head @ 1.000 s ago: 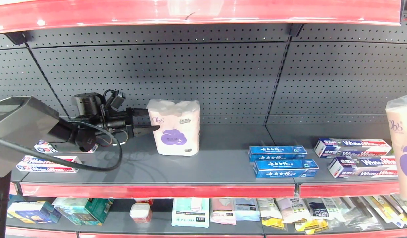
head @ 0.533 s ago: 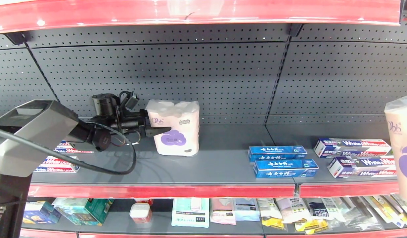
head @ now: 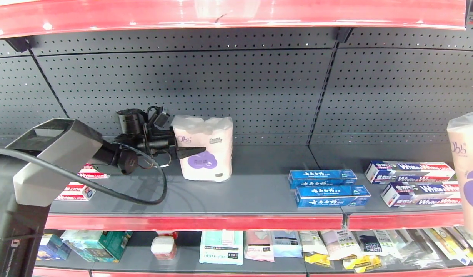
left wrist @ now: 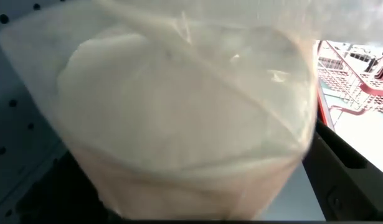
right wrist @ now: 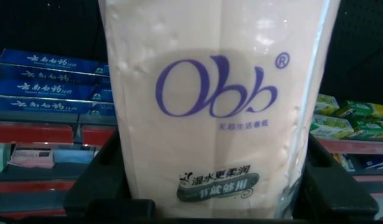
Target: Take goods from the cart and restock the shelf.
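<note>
While our left fingers (head: 192, 150) straddle the first tissue pack (head: 209, 165), which stands on the shelf (head: 259, 188) left of the toothpaste boxes (head: 328, 188), they do not squeeze it; that pack looks placed, whereas our right fingers (right wrist: 94, 190) clasp a second tissue pack (head: 467, 161), held before the shelf's right side and not yet shelved

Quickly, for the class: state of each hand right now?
Left hand: at the tissue pack on the shelf; open, not gripping it.
Right hand: closed on a second tissue pack.
</note>
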